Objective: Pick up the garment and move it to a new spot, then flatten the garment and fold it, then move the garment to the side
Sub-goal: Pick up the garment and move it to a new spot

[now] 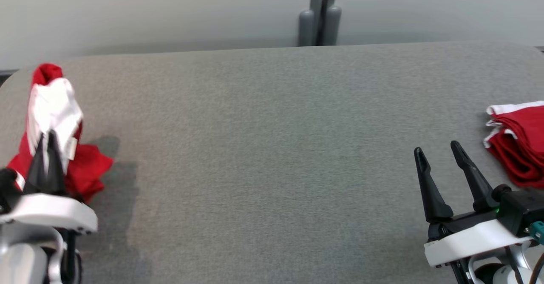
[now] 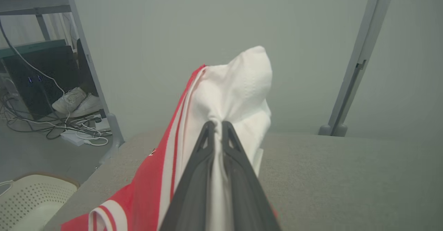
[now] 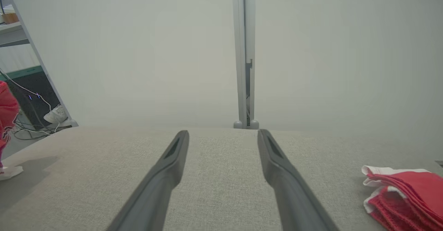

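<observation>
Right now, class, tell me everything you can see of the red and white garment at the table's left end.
The garment is soft cloth, red with white panels and white stripes along one edge. It is crumpled, not folded. Its white part is bunched and pinched in the shut left claw and held up, while the red part hangs down and seems to rest on the gray table.

Folded red cloth past the right edge, held garment partly behind left gripper
</observation>
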Controlling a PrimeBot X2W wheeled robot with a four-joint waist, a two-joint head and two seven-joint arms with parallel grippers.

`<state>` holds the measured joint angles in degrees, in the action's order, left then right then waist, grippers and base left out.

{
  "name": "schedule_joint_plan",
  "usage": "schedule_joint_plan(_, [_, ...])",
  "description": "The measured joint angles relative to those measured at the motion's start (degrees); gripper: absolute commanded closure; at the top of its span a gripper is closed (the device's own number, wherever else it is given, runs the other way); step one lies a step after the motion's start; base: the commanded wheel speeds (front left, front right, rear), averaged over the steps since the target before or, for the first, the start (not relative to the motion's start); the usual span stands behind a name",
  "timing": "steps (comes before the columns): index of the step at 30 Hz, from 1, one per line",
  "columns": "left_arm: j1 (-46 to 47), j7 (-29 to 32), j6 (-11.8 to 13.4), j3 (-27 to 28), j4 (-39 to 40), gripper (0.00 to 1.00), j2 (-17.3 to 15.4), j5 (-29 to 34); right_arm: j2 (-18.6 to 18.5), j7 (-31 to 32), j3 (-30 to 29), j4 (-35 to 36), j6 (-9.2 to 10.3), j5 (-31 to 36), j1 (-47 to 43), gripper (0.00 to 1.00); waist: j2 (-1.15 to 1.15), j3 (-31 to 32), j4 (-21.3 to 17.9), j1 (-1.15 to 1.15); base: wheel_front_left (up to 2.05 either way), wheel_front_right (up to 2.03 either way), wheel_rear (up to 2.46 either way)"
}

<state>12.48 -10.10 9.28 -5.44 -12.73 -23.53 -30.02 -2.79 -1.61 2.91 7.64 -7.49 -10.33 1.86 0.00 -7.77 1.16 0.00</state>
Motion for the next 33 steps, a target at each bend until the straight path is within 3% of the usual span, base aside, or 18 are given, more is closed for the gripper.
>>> schedule_joint_plan(6, [-8.47, 4.90, 3.77, -2.43, 12.49, 1.00, 0.65, 1.55, 0.00, -0.03, 0.29, -0.36, 0.00, -1.19, -1.22, 0.00, 0.00, 1.58, -4.01, 0.00, 0.00, 0.00, 0.00])
schedule_joint_plan(13, [-9.49, 10.27, 3.70, -8.02, 19.02, 1.00, 0.91, 3.28, 0.03, -0.22, 1.55, -0.38, 0.00, -1.12, -0.48, 0.00, 0.00, 1.42, -9.58, 0.00, 0.00, 0.00, 0.00])
schedule_joint_plan(23, [0.26, 14.18, -4.16, -20.48, 15.22, 1.00, 5.36, 5.60, 0.01, -2.94, 1.30, -1.49, 0.00, -3.56, 1.03, 0.00, 0.00, -2.60, -17.50, 0.00, 0.00, 0.00, 0.00])
schedule_joint_plan(29, [6.43, 14.61, -10.17, -27.42, 6.76, 1.00, 10.21, 6.25, 0.00, -5.32, 1.31, -3.33, 0.00, -4.76, 1.12, 0.00, 0.00, -6.46, -21.60, 0.00, 0.00, 0.00, 0.00])
schedule_joint_plan(33, [8.28, 13.41, -12.46, -30.02, 0.44, 1.00, 12.07, 6.36, 0.01, -6.37, 1.87, -4.49, 0.00, -5.38, 1.79, 0.00, 0.00, -8.28, -23.07, 0.00, 0.00, 0.00, 0.00])
